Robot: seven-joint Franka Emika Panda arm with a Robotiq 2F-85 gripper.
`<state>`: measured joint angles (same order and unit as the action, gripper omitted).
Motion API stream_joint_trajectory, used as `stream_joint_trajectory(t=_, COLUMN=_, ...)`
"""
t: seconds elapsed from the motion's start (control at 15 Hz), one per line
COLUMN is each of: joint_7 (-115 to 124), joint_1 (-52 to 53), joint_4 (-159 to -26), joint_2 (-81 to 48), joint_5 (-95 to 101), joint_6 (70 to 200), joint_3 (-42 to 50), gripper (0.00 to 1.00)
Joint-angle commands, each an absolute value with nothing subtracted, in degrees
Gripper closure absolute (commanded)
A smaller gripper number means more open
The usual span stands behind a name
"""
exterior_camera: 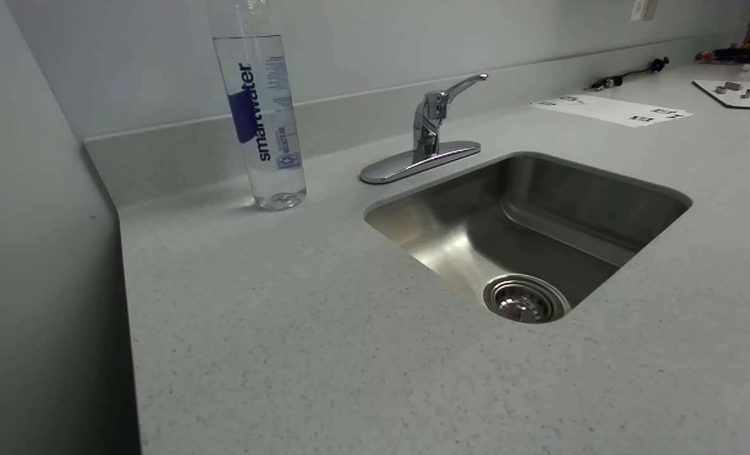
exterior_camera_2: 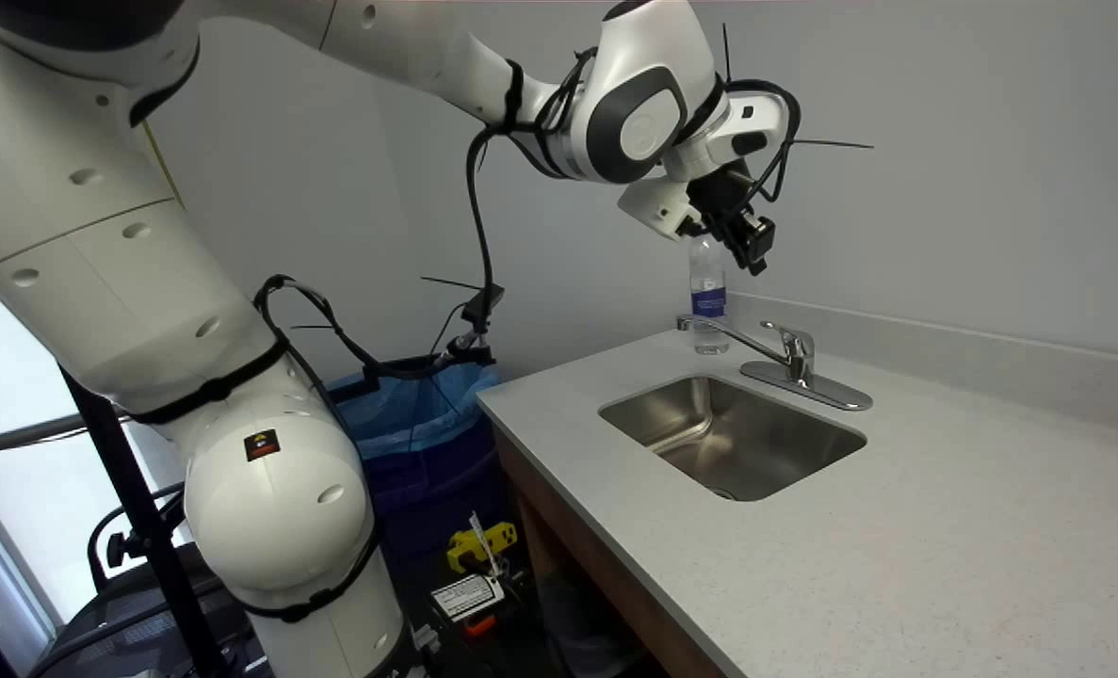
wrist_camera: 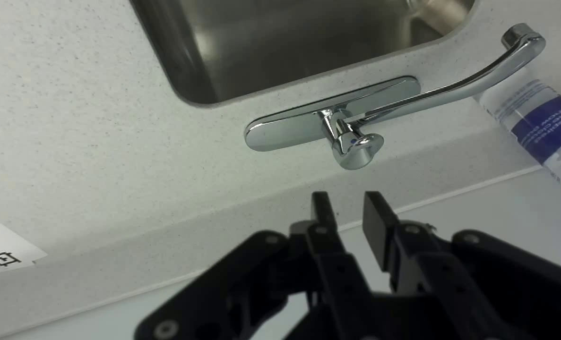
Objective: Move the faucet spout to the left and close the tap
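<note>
Two fingers (wrist_camera: 379, 221) parted; tap (wrist_camera: 349, 144) and spout (wrist_camera: 479, 83) below, apart.

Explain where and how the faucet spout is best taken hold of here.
Probably mid-length on the faucet spout, from above, with the open gripper straddling the tube. In the wrist view it is slender and gently curved, reaching out from the tap with both long sides exposed there. Its outlet end appears close to the bottle, likely leaving less room.

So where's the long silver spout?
In the wrist view, the faucet spout is at the upper right, reaching out from the tap, with the water bottle showing near its free end.
</note>
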<state>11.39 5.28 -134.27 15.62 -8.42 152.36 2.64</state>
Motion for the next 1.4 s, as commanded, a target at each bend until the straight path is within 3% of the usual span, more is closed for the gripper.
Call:
stream_joint_trajectory(t=0.0, joint_7=7.84, joint_1=4.23, joint_4=-137.07, joint_2=20.25, joint_5=-11.23, joint_6=149.87, joint_3=2.69, gripper=0.44)
stream_joint_trajectory(t=0.33, joint_7=6.64, joint_1=4.2, joint_4=-138.09, joint_2=21.92, joint_5=-12.21, joint_6=149.55, joint_3=2.99, gripper=0.05)
stream_joint_trajectory(t=0.4, joint_7=6.42, joint_1=4.31, joint_4=-138.27, joint_2=22.13, joint_5=-12.51, joint_6=149.68, joint_3=3.08, gripper=0.01)
stream_joint_trajectory(t=1.33, joint_7=6.37, joint_1=3.85, joint_4=-137.93, joint_2=21.16, joint_5=-14.53, joint_6=150.15, joint_3=2.18, gripper=0.0)
